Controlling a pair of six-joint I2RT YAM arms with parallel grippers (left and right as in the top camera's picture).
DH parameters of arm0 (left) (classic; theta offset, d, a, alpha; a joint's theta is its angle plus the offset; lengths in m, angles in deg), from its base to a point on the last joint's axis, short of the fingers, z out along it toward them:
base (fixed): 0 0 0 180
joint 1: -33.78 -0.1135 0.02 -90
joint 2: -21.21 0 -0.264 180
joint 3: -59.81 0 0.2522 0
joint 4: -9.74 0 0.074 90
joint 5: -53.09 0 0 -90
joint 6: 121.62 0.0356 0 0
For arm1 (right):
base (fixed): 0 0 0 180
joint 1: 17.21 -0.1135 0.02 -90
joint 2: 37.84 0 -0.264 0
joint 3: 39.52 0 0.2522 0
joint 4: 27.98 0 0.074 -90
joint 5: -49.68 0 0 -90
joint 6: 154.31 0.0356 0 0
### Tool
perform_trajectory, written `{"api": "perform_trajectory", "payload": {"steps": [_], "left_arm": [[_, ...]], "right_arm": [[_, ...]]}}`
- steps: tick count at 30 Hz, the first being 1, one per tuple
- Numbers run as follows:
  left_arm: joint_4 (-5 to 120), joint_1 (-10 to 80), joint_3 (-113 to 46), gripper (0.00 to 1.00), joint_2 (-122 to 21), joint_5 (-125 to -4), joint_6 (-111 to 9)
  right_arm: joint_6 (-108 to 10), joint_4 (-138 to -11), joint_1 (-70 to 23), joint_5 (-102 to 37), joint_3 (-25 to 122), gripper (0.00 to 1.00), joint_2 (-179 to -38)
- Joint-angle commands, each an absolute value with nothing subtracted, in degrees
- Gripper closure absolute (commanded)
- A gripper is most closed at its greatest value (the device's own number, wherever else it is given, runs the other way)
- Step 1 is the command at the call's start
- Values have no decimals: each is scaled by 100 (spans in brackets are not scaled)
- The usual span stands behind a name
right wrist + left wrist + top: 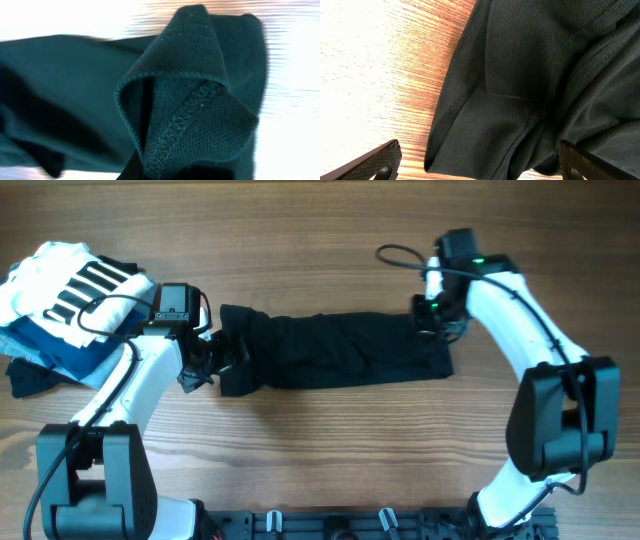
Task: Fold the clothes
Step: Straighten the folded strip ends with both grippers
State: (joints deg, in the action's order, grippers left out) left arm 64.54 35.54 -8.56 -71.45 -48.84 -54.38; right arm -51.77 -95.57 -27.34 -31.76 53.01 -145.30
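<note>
The black shirt lies on the wooden table as a long flat strip running left to right. My left gripper is at its left end. In the left wrist view its fingers are wide open, with a folded edge of the shirt lying between them. My right gripper is at the shirt's far right corner. In the right wrist view a bunched, stitched hem of the shirt fills the frame and hides the fingers. The hem looks pinched and raised.
A pile of other garments sits at the far left: a white one with black stripes on top of blue folded ones. A black cable loops over the right arm. The arm bases stand at the front edge.
</note>
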Motion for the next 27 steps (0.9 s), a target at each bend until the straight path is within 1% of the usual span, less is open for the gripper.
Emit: {"api": "perform_trajectory", "payload": {"steps": [1, 4, 8, 9, 10, 11, 12, 13, 14, 16, 18, 22, 25, 27], "left_arm": [[6496, 3525, -953, 0, -7056, -4956, -5323], [6535, 3525, -953, 0, -7056, -4956, -5320], [6559, 3525, -953, 0, -7056, -4954, -5301], [6559, 3525, -953, 0, -7056, -4956, -5303], [6559, 3525, -953, 0, -7056, -4954, -5301], [6561, 3525, -953, 0, -7056, -4954, -5301], [6559, 3525, -953, 0, -7056, -4951, -5301], [6559, 3525, -953, 0, -7056, -4954, -5301], [6559, 3525, -953, 0, -7056, -4954, -5301], [6559, 3525, -953, 0, -7056, -4954, -5301], [6561, 3525, -953, 0, -7056, -4954, -5301], [6561, 3525, -953, 0, -7056, -4954, -5303], [6561, 3525, -953, 0, -7056, -4954, -5303], [6561, 3525, -953, 0, -7056, -4954, -5303]], "right_arm": [[-4587, -9417, -3134, -3082, 5384, 96, -14626], [-4463, -9410, -3309, -3036, 5382, 96, -14812], [-4484, -9266, -3403, -2483, 5375, 96, -14875], [-4484, -9190, -3410, -2333, 5375, 94, -14875], [-4502, -9098, -3418, -2068, 5375, 85, -14875], [-4714, -9076, -3418, -1775, 5375, 81, -14875], [-5582, -9152, -3418, -1010, 5375, 71, -14875], [-5995, -9220, -3418, -639, 5375, 65, -14875], [-6222, -9279, -3418, -398, 5375, 64, -14875], [-6281, -9316, -3394, -420, 5375, 71, -14860], [-6167, -9323, -3292, -774, 5377, 73, -14746], [-4705, -9410, -3086, -3148, 5377, 74, -14311], [-4784, -9511, -3169, -3100, 5303, 75, -14359], [-4904, -9443, -3305, -2829, 5130, 76, -14381]]}}
